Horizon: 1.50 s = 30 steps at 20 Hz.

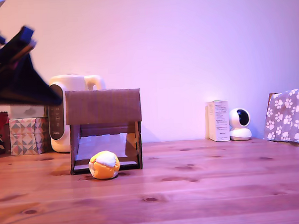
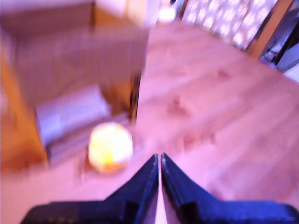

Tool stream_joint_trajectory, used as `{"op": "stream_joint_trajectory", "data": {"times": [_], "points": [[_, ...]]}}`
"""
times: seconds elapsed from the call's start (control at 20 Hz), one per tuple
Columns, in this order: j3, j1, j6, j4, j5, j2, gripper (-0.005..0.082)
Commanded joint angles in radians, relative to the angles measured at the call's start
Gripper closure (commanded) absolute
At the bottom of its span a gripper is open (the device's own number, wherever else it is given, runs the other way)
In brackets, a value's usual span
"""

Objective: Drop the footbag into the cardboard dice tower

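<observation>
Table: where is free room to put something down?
Bare wood lies between the cardboard tower and the white box, and along the front of the table. It is crowded by the ball, kettle and tissue box.

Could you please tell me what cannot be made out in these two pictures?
- Exterior view: the arm is a dark shape cut by the left edge, gripper unclear.
- Exterior view: the white kettle is half hidden behind the cardboard dice tower.
- Wrist view: motion blur hides the footbag panels.
- Exterior view: print on the white box is too small.
</observation>
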Motion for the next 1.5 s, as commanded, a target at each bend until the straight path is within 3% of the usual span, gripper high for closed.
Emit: {"op": "stream_joint_trajectory", "data": {"times": [0.0, 0.4, 0.45, 0.6, 0.75, 0.8, 1.2, 1.45], "points": [[-0.003, -0.002, -0.007, -0.003, 0.0, -0.001, 0.0793], [-0.003, -0.002, -0.007, 0.016, 0.0, 0.031, 0.0791], [-0.003, -0.005, -0.01, 0.034, 0.0, 0.054, 0.0755], [-0.003, -0.016, -0.032, 0.124, 0.0, 0.148, 0.0518], [-0.001, -0.034, -0.037, 0.255, -0.002, 0.256, 0.0163], [0.0, -0.035, -0.037, 0.295, -0.003, 0.289, 0.0103], [0.008, -0.046, -0.035, 0.608, -0.138, 0.525, 0.0097], [0.06, -0.046, -0.021, 0.677, -0.159, 0.666, 0.0097]]}}
